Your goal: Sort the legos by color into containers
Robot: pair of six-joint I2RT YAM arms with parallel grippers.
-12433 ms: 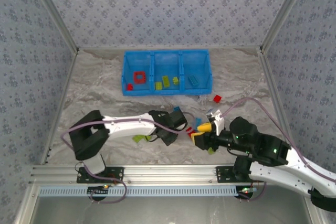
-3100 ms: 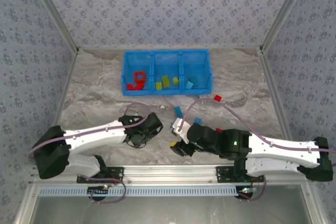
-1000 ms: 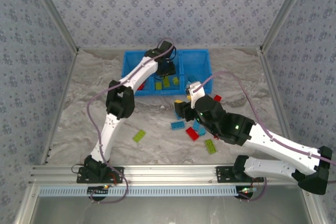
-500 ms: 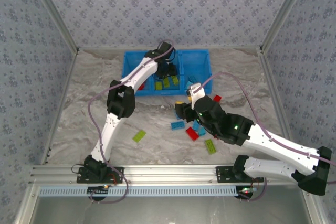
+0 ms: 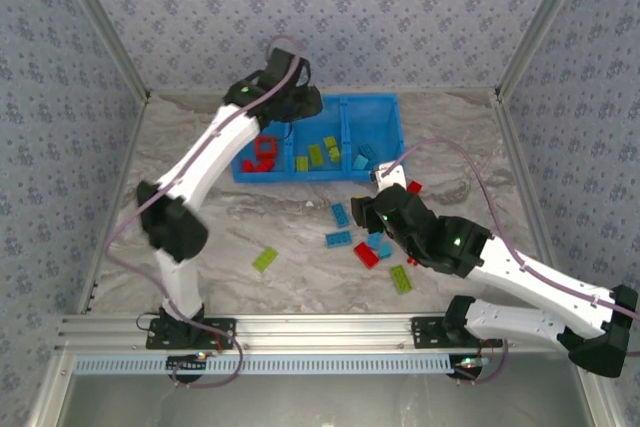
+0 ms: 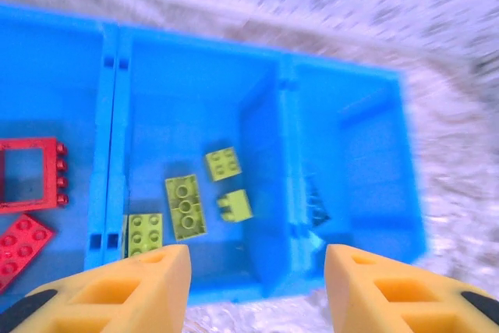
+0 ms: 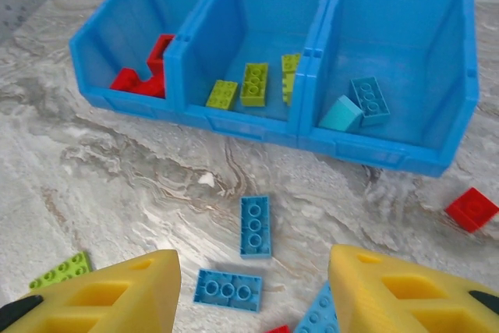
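Starting at the left, note that the left fingers (image 6: pixel 117 290) are spread with nothing between them, above the bin (image 7: pixel 390 154). Check its compartments in turn:

- **Left:** holds the red frame (image 6: pixel 23 175) with a red brick (image 6: pixel 23 241) just beside it.
- **Middle:** holds four green bricks (image 6: pixel 185 207).
- **Right:** holds two blue bricks (image 7: pixel 370 99).

On the surface (image 5: pixel 180 197) in front of the bin, a stray green brick (image 5: pixel 265 259) lies well apart from the others. Further right you find the loose blue bricks (image 7: pixel 255 226), a loose red brick (image 5: pixel 366 254) and a second green brick (image 5: pixel 401 279) near one another. The right fingers (image 7: pixel 109 294) are spread and empty above this group. A far red brick (image 7: pixel 472 210) lies alone near the bin's right front corner.
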